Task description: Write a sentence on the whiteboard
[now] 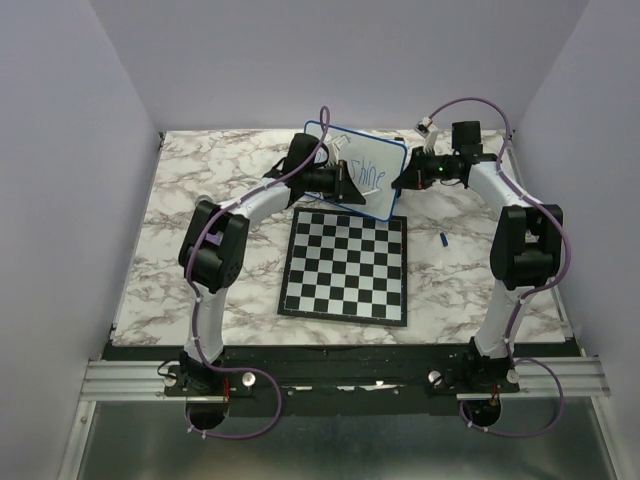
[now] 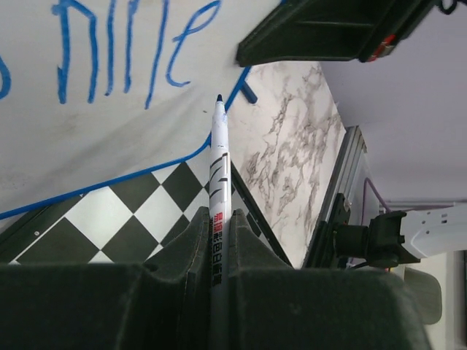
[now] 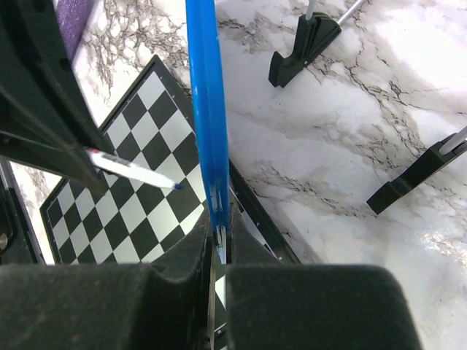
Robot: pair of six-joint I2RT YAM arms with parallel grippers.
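Two arms are both working at the far side of the marble table (image 1: 180,180). The left gripper (image 2: 219,240) has its fingers squeezed tight on a white marker (image 2: 220,168), which pokes straight out with its dark tip just under the blue writing, near the board's lower rim. Honestly can't tell if the tip is touching the surface or not. The right gripper (image 3: 219,248) has its fingers pinched nearly together on the blue rim of the whiteboard (image 1: 355,138), grabbing it edge-on at the board's right side. The whiteboard sits tilted between the two grippers, over the far edge of the chessboard (image 1: 347,265). The sentence (image 2: 124,51) is thin blue handwriting; from the top camera I can make out something like "shine", and the rest is hidden by the left arm. In the right wrist view, two black feet (image 3: 306,44) on thin rods show over the marble behind the board. A small blue thing (image 1: 442,239) lies on the table just right of the chessboard.
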